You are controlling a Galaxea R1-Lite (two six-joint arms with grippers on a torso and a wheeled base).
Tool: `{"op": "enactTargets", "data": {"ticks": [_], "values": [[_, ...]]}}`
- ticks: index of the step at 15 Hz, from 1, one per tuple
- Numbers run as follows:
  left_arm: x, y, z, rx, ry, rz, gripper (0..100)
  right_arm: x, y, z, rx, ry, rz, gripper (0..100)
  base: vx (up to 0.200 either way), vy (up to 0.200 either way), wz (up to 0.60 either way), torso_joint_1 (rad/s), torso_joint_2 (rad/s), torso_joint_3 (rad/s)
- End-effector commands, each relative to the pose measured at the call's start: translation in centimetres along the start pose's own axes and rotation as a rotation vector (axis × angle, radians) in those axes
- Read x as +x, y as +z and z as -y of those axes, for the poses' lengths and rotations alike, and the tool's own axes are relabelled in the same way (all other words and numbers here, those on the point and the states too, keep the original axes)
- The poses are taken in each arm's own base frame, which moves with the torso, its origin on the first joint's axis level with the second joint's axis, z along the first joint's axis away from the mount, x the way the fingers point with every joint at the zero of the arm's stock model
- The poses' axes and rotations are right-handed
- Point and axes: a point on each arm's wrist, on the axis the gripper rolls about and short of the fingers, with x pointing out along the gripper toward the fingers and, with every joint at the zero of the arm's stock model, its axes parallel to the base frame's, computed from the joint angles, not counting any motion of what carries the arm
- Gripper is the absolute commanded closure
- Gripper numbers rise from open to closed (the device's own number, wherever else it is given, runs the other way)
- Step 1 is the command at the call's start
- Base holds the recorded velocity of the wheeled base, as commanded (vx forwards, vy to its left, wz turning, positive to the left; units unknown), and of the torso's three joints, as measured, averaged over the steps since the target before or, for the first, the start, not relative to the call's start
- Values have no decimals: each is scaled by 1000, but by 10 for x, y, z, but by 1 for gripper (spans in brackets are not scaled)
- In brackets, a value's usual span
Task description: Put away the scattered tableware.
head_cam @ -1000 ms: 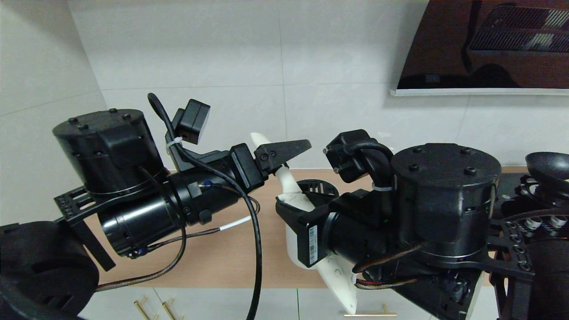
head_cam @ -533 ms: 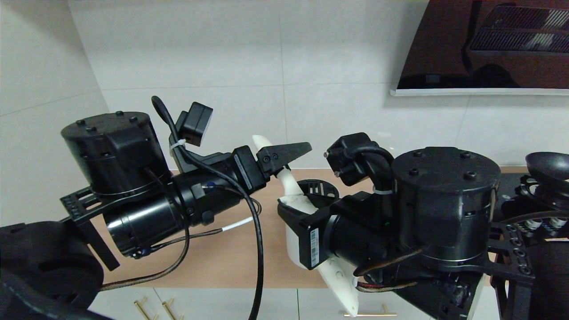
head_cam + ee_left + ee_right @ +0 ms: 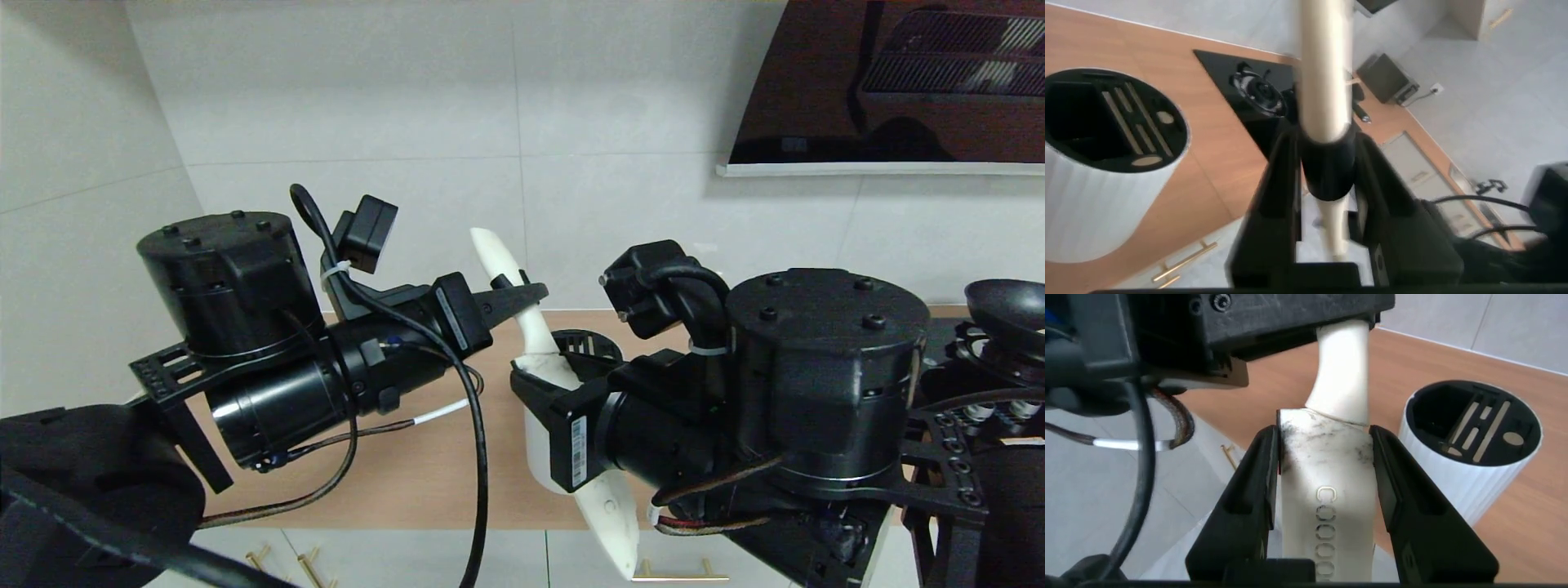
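A white knife hangs slanted above the wooden counter, held by both arms. My left gripper is shut on its round handle, a little below the handle's tip. Lower down, my right gripper is shut on the wide, scuffed part of the blade, one finger on each edge. In the right wrist view the left gripper sits just past the blade. A white ribbed utensil holder with a black slotted top stands on the counter directly behind and below the knife; in the left wrist view the holder is off to one side.
The wooden counter runs along a white tiled wall. A black stove with a dark pan lies at the right, under a dark range hood. Cabinet fronts with brass handles are below the counter's front edge.
The left arm has shifted right and its gripper turned, and more of the handle now sticks up above it. The knife's lower end swung slightly left. The right gripper has hardly moved.
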Motion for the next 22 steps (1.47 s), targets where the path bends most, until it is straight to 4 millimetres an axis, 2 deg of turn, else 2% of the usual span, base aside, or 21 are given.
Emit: {"op": "enactTargets", "data": {"ticks": [1,7,8,15,17,18,20,22], "values": [[0,0,-1,-1,3,0,100,0,0,0,0,1,1,100,0,0,0,0,0,0],[0,0,0,-1,3,4,100,1,0,1,1,-2,0,100,0,0,0,0,0,0],[0,1,1,-1,1,6,100,1,0,1,1,-1,-1,0,0,0,0,0,0,0],[-3,9,8,14,-7,39,100,-2,0,6,-1,-16,-1,0,0,0,0,0,0,0],[-5,19,14,29,19,51,100,-19,7,24,0,-36,1,0,0,0,0,0,0,0],[1,35,22,80,113,95,100,-23,10,55,9,-61,-20,0,0,0,0,0,0,0],[13,59,34,170,258,187,100,-24,13,98,36,-126,-44,0,0,0,0,0,0,0],[19,72,44,239,317,244,100,-34,-4,111,43,-172,-93,0,0,0,0,0,0,0]]}}
